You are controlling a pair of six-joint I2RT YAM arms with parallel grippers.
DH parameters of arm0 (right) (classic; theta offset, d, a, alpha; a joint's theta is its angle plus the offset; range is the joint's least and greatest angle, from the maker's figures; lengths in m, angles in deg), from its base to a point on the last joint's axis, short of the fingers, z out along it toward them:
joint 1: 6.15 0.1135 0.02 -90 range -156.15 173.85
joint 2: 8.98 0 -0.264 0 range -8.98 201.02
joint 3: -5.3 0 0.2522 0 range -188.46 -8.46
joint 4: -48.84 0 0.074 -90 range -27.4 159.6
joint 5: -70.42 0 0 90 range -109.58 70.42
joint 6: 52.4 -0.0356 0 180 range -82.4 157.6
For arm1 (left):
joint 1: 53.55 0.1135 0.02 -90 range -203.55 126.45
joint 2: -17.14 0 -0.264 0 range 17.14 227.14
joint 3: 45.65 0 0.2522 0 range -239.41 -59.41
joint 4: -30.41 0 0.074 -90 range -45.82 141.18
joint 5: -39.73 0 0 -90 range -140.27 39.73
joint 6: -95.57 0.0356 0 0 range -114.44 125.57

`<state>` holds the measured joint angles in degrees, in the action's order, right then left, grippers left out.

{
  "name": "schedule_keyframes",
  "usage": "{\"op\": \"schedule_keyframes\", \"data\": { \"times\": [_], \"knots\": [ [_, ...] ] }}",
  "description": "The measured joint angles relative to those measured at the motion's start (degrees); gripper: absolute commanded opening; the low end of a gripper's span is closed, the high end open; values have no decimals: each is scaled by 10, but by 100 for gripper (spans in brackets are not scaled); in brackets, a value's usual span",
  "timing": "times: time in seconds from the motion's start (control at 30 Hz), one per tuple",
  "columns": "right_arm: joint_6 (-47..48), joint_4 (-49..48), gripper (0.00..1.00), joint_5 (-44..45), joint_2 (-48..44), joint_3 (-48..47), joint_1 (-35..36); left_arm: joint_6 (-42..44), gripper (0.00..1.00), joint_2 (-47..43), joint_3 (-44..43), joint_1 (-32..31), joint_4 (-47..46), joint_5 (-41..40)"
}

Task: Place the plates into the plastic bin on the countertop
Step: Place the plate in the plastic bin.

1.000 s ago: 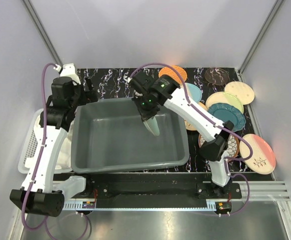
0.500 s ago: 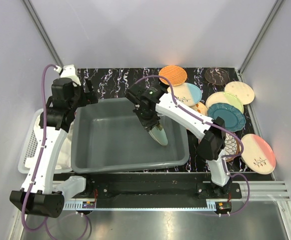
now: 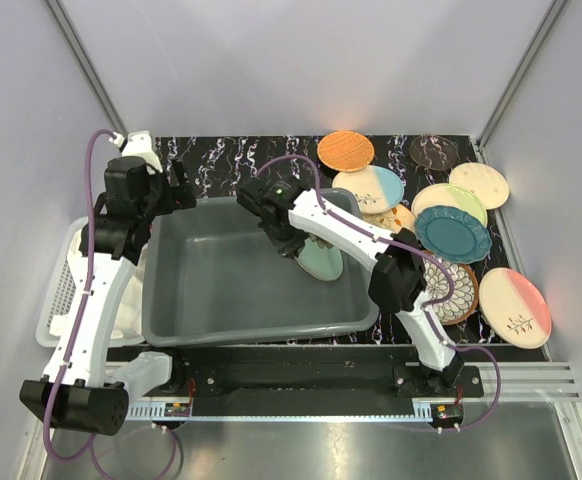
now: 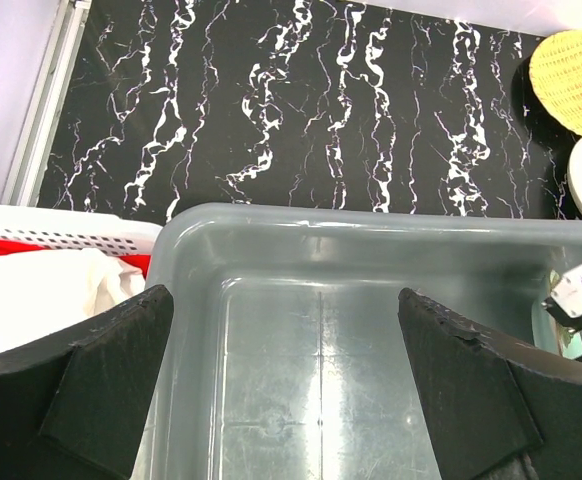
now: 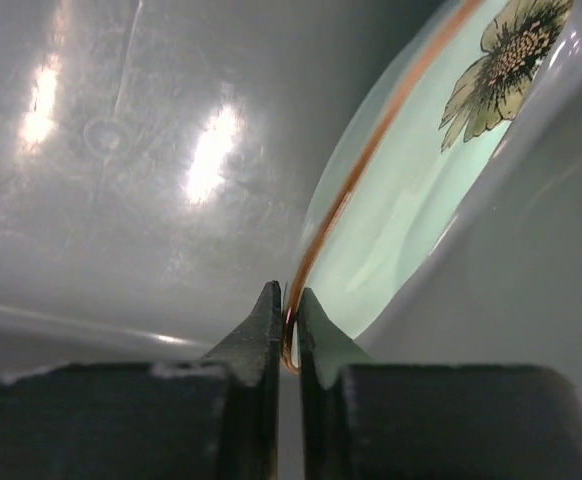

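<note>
The grey plastic bin (image 3: pixel 261 326) sits on the black veined countertop (image 3: pixel 221 160). My right gripper (image 3: pixel 293 240) is inside the bin, shut on the rim of a pale green floral plate (image 3: pixel 323 263). The right wrist view shows the gripper (image 5: pixel 289 305) pinching the plate's (image 5: pixel 411 200) orange-edged rim, with the plate tilted against the bin's right wall. My left gripper (image 3: pixel 176 190) is open and empty above the bin's far left corner; in its wrist view it (image 4: pixel 283 296) looks down at the bin's rim (image 4: pixel 371 222).
Several plates lie right of the bin: orange woven (image 3: pixel 346 150), cream-and-blue (image 3: pixel 369 187), dark patterned (image 3: pixel 433 152), cream (image 3: pixel 479 184), teal (image 3: pixel 453 235), peach with sprigs (image 3: pixel 516 307). A white mesh basket (image 3: pixel 56 300) with cloth stands left of the bin.
My right gripper has moved left and lower in the bin with the green plate, which now leans flatter by the right wall. The left arm has not moved.
</note>
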<state>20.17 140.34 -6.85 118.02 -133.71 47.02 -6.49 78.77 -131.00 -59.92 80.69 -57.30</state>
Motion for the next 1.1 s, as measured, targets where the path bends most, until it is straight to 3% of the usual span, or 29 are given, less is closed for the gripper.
{"op": "schedule_keyframes", "data": {
  "times": [0.23, 0.37, 0.57, 0.73, 1.1],
  "knots": [
    [15, -16, 34, 2, 42, -10, 1, 0, 99, 0, 1, 0, 0, -2],
    [28, -16, 50, 0, 62, -10, 1, 0, 99, 0, 6, 1, 0, -2],
    [45, -14, 61, 0, 69, -7, 0, 2, 99, 0, 10, 1, 0, -3],
    [54, -14, 78, -3, 69, -7, 0, 2, 99, 0, 10, 1, 0, -4],
    [74, -14, 82, -54, 38, 1, -4, 2, 99, 0, 10, 3, 0, -8]
  ]
}}
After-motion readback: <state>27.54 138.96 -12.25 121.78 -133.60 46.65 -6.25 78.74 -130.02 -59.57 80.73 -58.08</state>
